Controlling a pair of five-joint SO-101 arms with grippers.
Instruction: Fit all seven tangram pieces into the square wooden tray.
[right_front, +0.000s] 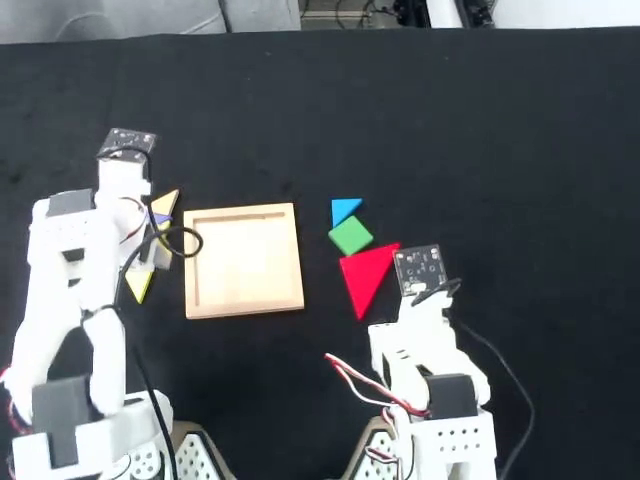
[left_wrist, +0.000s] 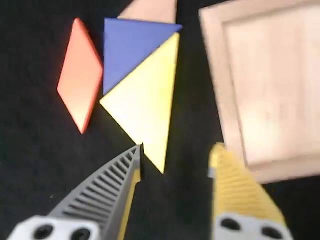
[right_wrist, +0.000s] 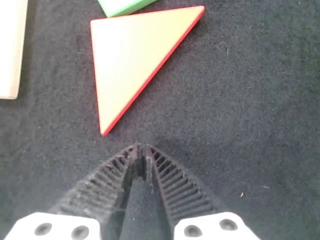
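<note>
Tangram pieces are lying on the black counter (right_front: 480, 130) on both sides of the square wooden tray (right_front: 243, 260).

High view: the tray is sitting between the two arms. The left arm (right_front: 75, 260) is leaning over a cluster of pieces just beside the tray, while a small blue triangle (right_front: 345, 210), a green square (right_front: 350, 236) and a big red triangle (right_front: 366, 275) are lying in a line on the tray's other side, near the right arm (right_front: 425, 330). Left wrist view: the left pincer (left_wrist: 177, 150) is gaping wide, one corner of a yellow triangle (left_wrist: 147, 107) lying between its tips. That piece is touching a dark blue triangle (left_wrist: 127, 50), with an orange parallelogram (left_wrist: 80, 82) just beside them and a tan triangle (left_wrist: 152, 10) beyond. Right wrist view: the right pincer (right_wrist: 142, 150) is pressed closed on nothing, pointing at the red triangle's near corner, just apart from it.
</note>
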